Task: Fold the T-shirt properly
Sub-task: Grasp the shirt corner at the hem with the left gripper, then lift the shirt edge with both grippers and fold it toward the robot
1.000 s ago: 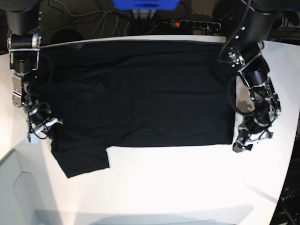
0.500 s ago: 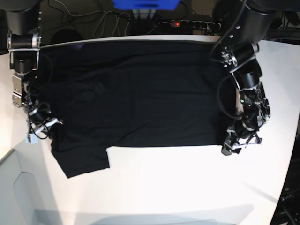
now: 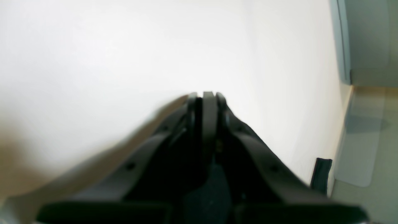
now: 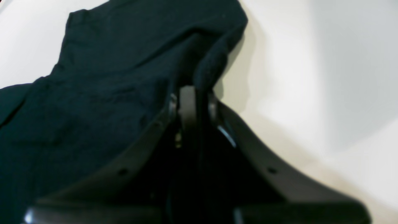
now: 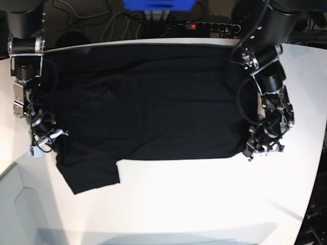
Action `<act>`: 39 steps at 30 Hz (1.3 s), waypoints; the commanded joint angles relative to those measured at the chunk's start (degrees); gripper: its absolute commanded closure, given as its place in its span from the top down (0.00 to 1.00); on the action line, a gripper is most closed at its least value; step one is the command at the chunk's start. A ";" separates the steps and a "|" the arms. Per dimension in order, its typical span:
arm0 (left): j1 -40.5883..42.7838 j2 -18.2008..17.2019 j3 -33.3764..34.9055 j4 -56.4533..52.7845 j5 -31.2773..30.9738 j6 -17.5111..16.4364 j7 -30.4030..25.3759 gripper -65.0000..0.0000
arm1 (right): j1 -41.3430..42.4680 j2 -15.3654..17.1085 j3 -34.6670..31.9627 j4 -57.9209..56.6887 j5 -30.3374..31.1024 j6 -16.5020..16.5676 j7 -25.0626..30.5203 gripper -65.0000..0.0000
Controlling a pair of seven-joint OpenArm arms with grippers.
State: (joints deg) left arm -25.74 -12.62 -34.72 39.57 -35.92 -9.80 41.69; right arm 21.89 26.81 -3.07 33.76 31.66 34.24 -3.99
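Note:
The black T-shirt (image 5: pixel 153 102) lies spread flat on the white table (image 5: pixel 204 199), one short sleeve (image 5: pixel 89 176) pointing toward the front edge. My left gripper (image 5: pixel 251 150) sits at the shirt's right hem corner. In the left wrist view the left gripper (image 3: pixel 209 93) has its jaws pressed together, with dark cloth (image 3: pixel 213 196) showing low between the fingers. My right gripper (image 5: pixel 53 138) is at the shirt's left edge above the sleeve. The right wrist view shows the right gripper (image 4: pixel 194 88) shut on a bunched fold of the T-shirt (image 4: pixel 108 77).
A power strip (image 5: pixel 207 25) with a red light, cables and a blue object (image 5: pixel 158 4) lie beyond the table's far edge. A grey surface (image 5: pixel 25 214) borders the table at the lower left. A small black piece (image 3: pixel 320 175) stands at the table edge.
My left gripper has moved inward to the shirt's right hem corner and shut there. The corner has shifted slightly inward. The right arm has not moved.

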 commanded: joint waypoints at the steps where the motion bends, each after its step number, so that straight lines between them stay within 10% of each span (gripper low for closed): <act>1: -0.42 -0.70 0.13 1.53 2.12 1.93 1.08 0.00 | 1.36 0.66 -0.14 0.22 -1.55 0.09 -2.56 0.04; 23: -3.67 -2.63 0.13 5.48 1.86 2.02 2.84 0.00 | 8.13 1.19 0.04 0.40 -1.46 -0.96 -4.67 0.04; 39: 3.89 -2.28 0.13 30.80 1.77 2.02 14.44 0.00 | 3.56 4.27 9.09 3.38 -1.11 -0.70 -4.76 0.04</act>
State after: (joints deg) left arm -20.45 -13.76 -34.37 69.25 -33.63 -7.66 56.99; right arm 24.12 29.34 5.50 36.23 29.43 33.74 -10.50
